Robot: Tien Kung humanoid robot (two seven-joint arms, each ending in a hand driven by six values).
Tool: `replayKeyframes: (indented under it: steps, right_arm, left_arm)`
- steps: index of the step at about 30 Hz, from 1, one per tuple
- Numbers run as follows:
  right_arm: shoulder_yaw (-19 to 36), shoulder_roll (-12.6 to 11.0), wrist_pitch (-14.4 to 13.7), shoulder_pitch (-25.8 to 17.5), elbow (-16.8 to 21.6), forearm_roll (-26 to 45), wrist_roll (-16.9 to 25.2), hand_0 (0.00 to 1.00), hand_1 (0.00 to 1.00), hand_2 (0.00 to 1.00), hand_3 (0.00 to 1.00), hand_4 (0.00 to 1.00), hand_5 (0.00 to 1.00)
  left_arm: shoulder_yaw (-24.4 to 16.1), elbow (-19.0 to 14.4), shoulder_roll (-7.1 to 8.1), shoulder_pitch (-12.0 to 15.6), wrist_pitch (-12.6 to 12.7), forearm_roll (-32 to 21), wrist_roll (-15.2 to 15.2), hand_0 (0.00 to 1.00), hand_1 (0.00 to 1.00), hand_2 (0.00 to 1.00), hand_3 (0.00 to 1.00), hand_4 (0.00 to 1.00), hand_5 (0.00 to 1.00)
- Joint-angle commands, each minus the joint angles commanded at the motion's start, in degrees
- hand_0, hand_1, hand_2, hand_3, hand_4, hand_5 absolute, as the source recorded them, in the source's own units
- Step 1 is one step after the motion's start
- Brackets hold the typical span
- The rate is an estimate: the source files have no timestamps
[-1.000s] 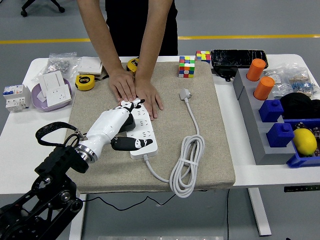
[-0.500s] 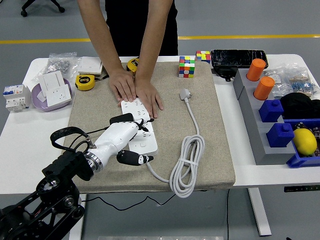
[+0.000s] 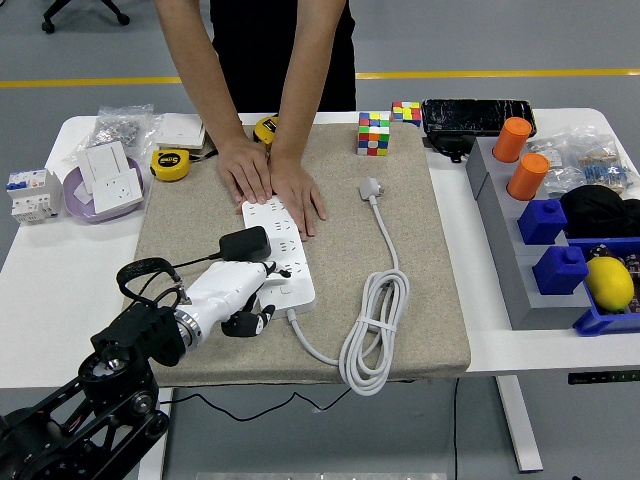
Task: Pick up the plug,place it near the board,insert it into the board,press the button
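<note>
The black plug (image 3: 245,243) sits in the white power strip (image 3: 279,252) at the middle of the frame, on the tan mat (image 3: 420,300) covering the counter (image 3: 60,290). The left robot hand (image 3: 238,296), fingers curled and holding nothing, lies just below-left of the strip's near end. A person's hands (image 3: 270,178) press flat on the strip's far end.

Ref. landmark: power strip (image 3: 279,252).

- Far end of strip — blocked; person's hands (image 3: 270,180) lie flat over it.
- Left edge, mid-length: black plug (image 3: 244,243) seated on strip, its cord looping off to the left.
- Near end: left hand (image 3: 240,291) sits against it, fingers curled, holding nothing.
- Right of strip: white cable (image 3: 378,330), coiled, w/ loose plug (image 3: 371,188) further back; bare mat (image 3: 440,290) beyond cable — free passage.
</note>
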Motion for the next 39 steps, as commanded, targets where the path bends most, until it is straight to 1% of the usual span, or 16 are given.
replayKeyframes:
  steps: [12, 13, 15, 25, 39]
  right_arm:
    - [0.01, -0.03, 0.01, -0.18, 0.00, -0.10, -0.06, 0.862, 0.768, 0.760, 0.792, 0.998, 0.849]
    - [0.00, -0.02, 0.02, -0.20, 0.00, -0.10, -0.06, 0.862, 0.769, 0.760, 0.792, 0.998, 0.849]
    - [-0.04, 0.00, 0.02, -0.22, 0.00, -0.08, -0.05, 0.862, 0.769, 0.760, 0.792, 0.998, 0.849]
    - [0.19, -0.01, 0.03, -0.10, 0.00, -0.16, -0.06, 0.862, 0.769, 0.760, 0.792, 0.998, 0.849]
    - [0.41, 0.02, 0.04, -0.10, 0.00, -0.17, -0.01, 0.861, 0.769, 0.760, 0.791, 0.998, 0.850]
  left_arm:
    - [0.33, 0.61, 0.15, 0.18, -0.54, 0.00, 0.16, 0.153, 0.027, 0.153, 0.786, 0.527, 0.002]
    - [0.37, 0.58, 0.14, 0.20, -0.56, 0.00, 0.14, 0.153, 0.028, 0.153, 0.768, 0.520, 0.002]
    - [0.42, 0.56, 0.11, 0.22, -0.60, 0.00, 0.14, 0.153, 0.028, 0.153, 0.768, 0.520, 0.002]
    - [0.66, -0.10, 0.19, 0.03, -0.28, 0.00, -0.19, 0.154, 0.028, 0.154, 0.760, 0.512, 0.002]
    - [0.57, 0.76, 0.10, -0.11, -0.33, 0.00, -0.21, 0.155, 0.029, 0.153, 0.749, 0.508, 0.002]
